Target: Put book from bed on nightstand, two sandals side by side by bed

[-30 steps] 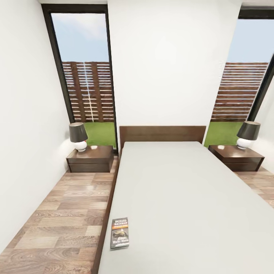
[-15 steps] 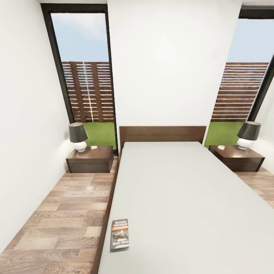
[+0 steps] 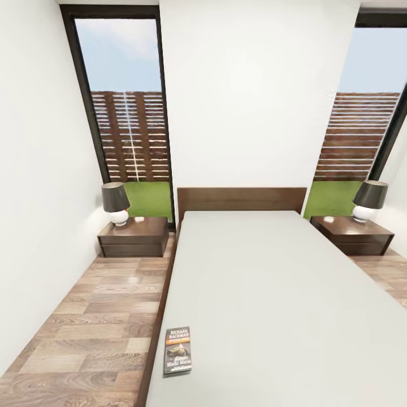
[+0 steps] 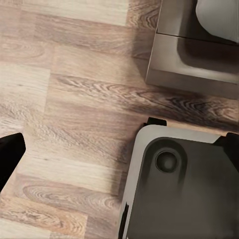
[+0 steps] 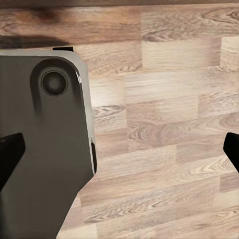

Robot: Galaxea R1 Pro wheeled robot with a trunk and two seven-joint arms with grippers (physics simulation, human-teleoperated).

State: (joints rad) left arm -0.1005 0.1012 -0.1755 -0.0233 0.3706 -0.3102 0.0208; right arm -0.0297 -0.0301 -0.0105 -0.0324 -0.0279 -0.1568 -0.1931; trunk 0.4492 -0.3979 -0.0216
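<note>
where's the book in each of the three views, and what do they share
Head view: the book lies flat near the bed's left edge, low in the picture.
Left wrist view: not in this picture.
Right wrist view: not in this picture.
Shared landmark: the wood plank floor.

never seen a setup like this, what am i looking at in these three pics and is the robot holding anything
These are simulator renders from a wheeled robot with two arms. The big picture is from its head camera: a bedroom with a grey bed, a book lying near the mattress's left edge, and a nightstand with a lamp on each side of the headboard. The other two pictures come from cameras near each gripper, both pointing down at the wood floor past the robot's own grey base. The right gripper is open, its dark fingertips at the picture's edges with only floor and base between them. It holds nothing. The left gripper is also open and holds nothing.
</note>
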